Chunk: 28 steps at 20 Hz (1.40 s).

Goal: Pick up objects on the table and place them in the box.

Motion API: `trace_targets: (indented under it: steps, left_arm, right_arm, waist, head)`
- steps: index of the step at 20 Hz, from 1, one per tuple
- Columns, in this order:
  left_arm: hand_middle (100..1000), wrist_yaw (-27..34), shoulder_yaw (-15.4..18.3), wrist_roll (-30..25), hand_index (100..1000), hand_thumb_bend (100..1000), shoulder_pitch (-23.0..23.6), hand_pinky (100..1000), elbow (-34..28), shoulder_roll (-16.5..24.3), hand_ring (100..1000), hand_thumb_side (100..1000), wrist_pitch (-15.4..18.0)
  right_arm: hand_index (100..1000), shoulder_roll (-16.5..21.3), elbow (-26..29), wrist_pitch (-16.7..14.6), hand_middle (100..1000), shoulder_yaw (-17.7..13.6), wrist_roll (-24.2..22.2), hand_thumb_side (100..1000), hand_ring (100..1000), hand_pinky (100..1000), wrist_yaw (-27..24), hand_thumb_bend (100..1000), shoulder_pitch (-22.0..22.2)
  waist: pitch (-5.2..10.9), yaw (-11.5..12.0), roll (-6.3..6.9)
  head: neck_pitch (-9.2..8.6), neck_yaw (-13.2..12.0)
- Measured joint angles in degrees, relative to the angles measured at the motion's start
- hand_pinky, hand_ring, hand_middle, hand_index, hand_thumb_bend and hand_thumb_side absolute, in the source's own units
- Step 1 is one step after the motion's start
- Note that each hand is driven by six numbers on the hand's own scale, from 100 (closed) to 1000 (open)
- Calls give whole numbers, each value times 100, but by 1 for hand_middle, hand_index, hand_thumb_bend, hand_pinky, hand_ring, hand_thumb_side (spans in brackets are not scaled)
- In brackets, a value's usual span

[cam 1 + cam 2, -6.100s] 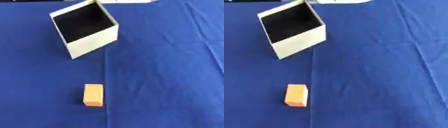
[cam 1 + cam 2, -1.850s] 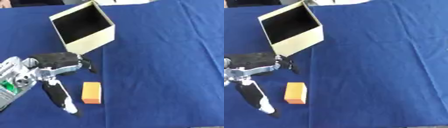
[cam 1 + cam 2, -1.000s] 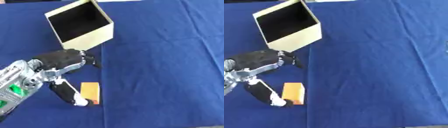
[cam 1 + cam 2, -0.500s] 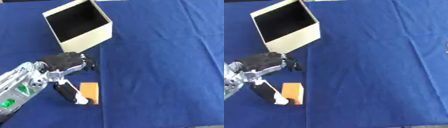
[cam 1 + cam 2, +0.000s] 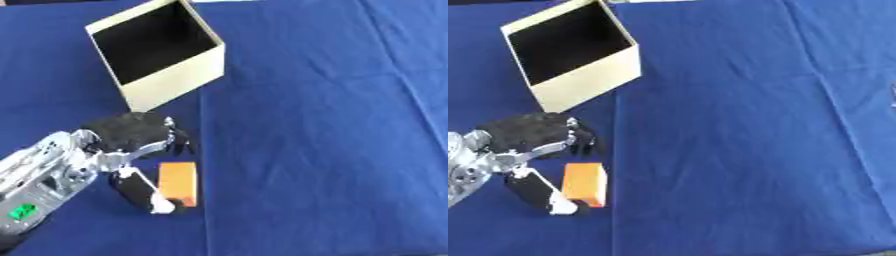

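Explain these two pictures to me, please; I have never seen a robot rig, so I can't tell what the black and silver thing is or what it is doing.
Both pictures come from a stereo camera in the robot's head, looking down at a table covered with a blue cloth. They show one moment, from the left eye and the right eye. The black and silver thing entering from the left is the robot's left hand. Its thumb lies along the left side of a small orange block, with the curled fingers just above the block; the block lies on the cloth, not lifted. Farther back stands an open cream box with a dark inside, where the block should go. Only a sliver of the right hand is in sight, at the right edge of the right eye's picture.
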State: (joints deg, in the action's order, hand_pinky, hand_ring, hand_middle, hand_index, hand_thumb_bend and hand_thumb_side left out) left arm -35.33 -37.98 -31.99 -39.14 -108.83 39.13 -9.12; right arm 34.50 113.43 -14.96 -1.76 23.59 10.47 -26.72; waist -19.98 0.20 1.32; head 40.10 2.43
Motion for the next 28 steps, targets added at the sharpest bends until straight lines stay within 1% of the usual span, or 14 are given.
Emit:
trace_targets:
  steps: [6, 10, 11, 12, 13, 15, 17, 18, 19, 20, 23, 25, 26, 28]
  left_arm:
    - [419, -6, 22, 30, 615, 463, -2, 403, -74, 24, 443, 368, -47]
    - [401, -77, -9, 86, 591, 403, -4, 352, -3, 22, 418, 361, 23]
    - [412, -88, -19, 106, 604, 409, -4, 359, 21, 19, 425, 359, 43]
    - [474, -99, -28, 126, 670, 461, -4, 407, 47, 15, 462, 363, 62]
    - [497, -108, -30, 138, 693, 494, -4, 431, 75, 3, 483, 369, 75]
    - [473, -186, -56, 124, 665, 452, 18, 374, 174, -7, 441, 357, 102]
    - [500, -237, -67, 96, 693, 488, 27, 381, 235, -28, 447, 365, 121]
    - [529, -250, -73, 77, 718, 522, 34, 396, 282, -29, 459, 369, 121]
    - [585, -257, -88, 55, 778, 591, 44, 461, 326, -29, 521, 378, 121]
    - [601, -260, -100, 33, 815, 638, 47, 500, 350, -29, 550, 380, 124]
    - [611, -291, -99, -51, 826, 648, 62, 488, 346, -29, 545, 381, 119]
    - [583, -301, -99, -102, 813, 626, 74, 440, 336, -29, 512, 360, 103]
    - [536, -299, -99, -115, 790, 560, 78, 379, 331, -29, 456, 345, 92]
    - [470, -261, -99, -110, 765, 520, 78, 345, 324, -29, 406, 351, 62]
  right_arm:
    - [748, -16, 0, 1, 624, 0, 0, 819, 776, 808, -1, 100, 1]
    - [748, -40, 0, 0, 624, -1, 1, 818, 776, 808, -5, 100, 1]
    - [748, -40, 0, 0, 624, -1, 2, 819, 776, 808, -5, 100, 1]
    - [748, -40, 0, -1, 624, -1, 2, 819, 776, 808, -5, 100, 1]
    - [748, -40, 0, -1, 624, -1, 3, 819, 776, 808, -5, 100, 1]
    - [748, -40, 0, -2, 624, -1, 3, 819, 776, 808, -6, 100, 2]
    - [747, -40, 0, -2, 623, -1, 4, 819, 775, 808, -6, 100, 3]
    - [747, -41, 0, -3, 623, -1, 4, 819, 775, 808, -6, 100, 3]
    - [747, -41, 0, -2, 622, -1, 3, 820, 775, 808, -7, 100, 4]
    - [746, -41, 0, -2, 621, -2, 3, 821, 775, 808, -7, 100, 5]
    - [746, -41, 0, -1, 621, -2, 2, 822, 775, 808, -7, 100, 9]
    - [746, -42, 0, 0, 621, -2, 1, 823, 775, 808, -7, 100, 9]
    - [746, -42, 0, 0, 621, -2, 1, 822, 775, 809, -7, 100, 9]
    - [746, -42, 0, 0, 621, -2, 2, 822, 775, 809, -7, 100, 9]
  waist:
    - [0, 1, 2]
    - [0, -3, 4]
    - [1, -3, 4]
    - [2, -3, 4]
    - [3, -3, 4]
    - [3, -6, 3]
    - [3, -9, 2]
    - [3, -12, 2]
    - [3, -12, 0]
    - [3, -12, -2]
    - [2, -9, -1]
    - [2, -7, -1]
    - [2, -7, -2]
    - [2, -7, -4]
  head:
    - [-13, 0]
    - [-13, 0]
    - [-14, -1]
    - [-14, -1]
    - [-15, -1]
    - [-16, -3]
    - [-18, -5]
    - [-21, -6]
    - [-32, -6]
    - [-33, -6]
    - [-33, -11]
    - [-33, -20]
    - [-34, -21]
    - [-34, -22]
